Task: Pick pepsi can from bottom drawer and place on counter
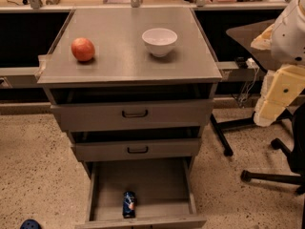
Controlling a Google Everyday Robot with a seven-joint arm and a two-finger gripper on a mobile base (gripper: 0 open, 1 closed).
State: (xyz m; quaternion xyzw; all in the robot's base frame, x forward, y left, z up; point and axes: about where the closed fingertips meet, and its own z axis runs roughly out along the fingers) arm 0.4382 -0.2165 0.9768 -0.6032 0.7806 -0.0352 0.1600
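Note:
The pepsi can (129,204), dark blue with a red-white logo, lies on the grey floor of the pulled-out bottom drawer (157,180), near its front edge. The counter (124,51) is the wide grey top of the cabinet. It carries a red apple (83,49) at the left and a white bowl (159,41) right of centre. My gripper (268,109) hangs at the right edge of the view, beside the cabinet higher than the counter top. It is far above and to the right of the can and holds nothing that I can see.
Two upper drawers with black handles (135,113) (137,150) stand slightly ajar above the bottom drawer. A dark round side table (248,35) and black chair legs (267,175) are at the right. A blue object (30,224) lies on the speckled floor at bottom left.

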